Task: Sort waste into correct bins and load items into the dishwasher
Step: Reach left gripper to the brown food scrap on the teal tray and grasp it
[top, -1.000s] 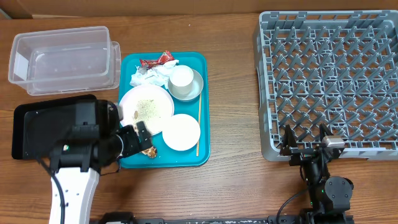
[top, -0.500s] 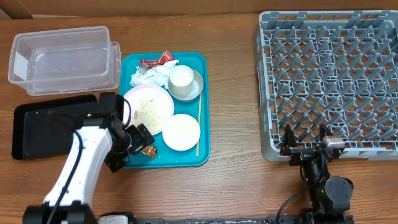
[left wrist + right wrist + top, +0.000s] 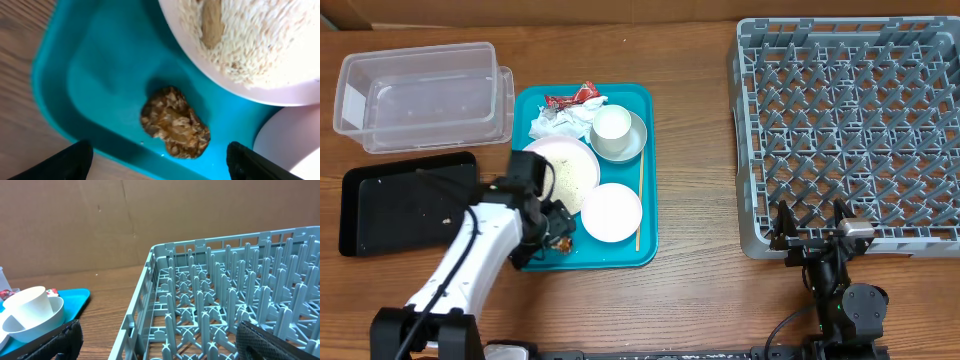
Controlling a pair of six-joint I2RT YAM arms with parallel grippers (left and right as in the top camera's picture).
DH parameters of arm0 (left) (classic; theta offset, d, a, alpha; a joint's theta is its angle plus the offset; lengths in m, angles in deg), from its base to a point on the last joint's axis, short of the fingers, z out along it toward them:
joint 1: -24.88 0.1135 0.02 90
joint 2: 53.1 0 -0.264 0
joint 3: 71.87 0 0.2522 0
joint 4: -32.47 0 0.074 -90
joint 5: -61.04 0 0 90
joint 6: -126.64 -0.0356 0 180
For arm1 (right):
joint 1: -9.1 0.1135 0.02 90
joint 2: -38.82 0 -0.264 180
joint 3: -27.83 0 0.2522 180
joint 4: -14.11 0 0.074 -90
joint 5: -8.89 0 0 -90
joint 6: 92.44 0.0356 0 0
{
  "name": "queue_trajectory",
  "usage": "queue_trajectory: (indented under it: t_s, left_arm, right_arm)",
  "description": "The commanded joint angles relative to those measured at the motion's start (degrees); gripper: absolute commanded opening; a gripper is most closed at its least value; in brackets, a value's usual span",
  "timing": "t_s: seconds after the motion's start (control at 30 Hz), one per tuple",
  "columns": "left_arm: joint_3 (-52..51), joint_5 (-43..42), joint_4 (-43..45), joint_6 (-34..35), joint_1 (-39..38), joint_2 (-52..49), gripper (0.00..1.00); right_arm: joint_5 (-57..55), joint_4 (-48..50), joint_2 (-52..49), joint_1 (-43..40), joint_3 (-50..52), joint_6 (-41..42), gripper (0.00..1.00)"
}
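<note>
While the left gripper [image 3: 161,162] hangs over the lower left corner of the teal tray [image 3: 95,75], its fingers are seen spread wide at the bottom corners of the left wrist view, and nothing is grasped. The food scrap [image 3: 175,122] lies on the tray floor just above the gap between them, near the tray's edge and close beside the large plate [image 3: 280,87] heaped with rice [image 3: 250,40]. No contact with the plate can be made out. Its long axis runs diagonally from upper left to lower right, skewed to the line between the fingers. It looks like a lumpy, flaky, golden-brown clump with two lobes. A short, straight descent is judged sufficient. The right gripper [image 3: 810,228], likewise spread and empty, is parked by the dish rack [image 3: 850,120] at lower right, well apart.
</note>
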Motion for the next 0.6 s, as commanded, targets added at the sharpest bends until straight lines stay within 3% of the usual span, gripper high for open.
queue_trajectory:
  t_s: [0.0, 0.17, 0.57]
  left_arm:
    - [-3.9, 2.8, 2.0, 6.0, -1.3, 0.1, 0.88]
    - [-7.2, 2.6, 8.4, 6.2, -1.3, 0.1, 0.79]
    - [-7.7, 2.7, 12.8, 6.2, -1.3, 0.1, 0.73]
  right_arm:
    - [-0.5, 0.3, 0.5, -0.1, 0.6, -0.3, 1.00]
    - [-0.5, 0.3, 0.5, -0.1, 0.6, -0.3, 1.00]
    - [-0.5, 0.3, 0.5, -0.1, 0.6, -0.3, 1.00]
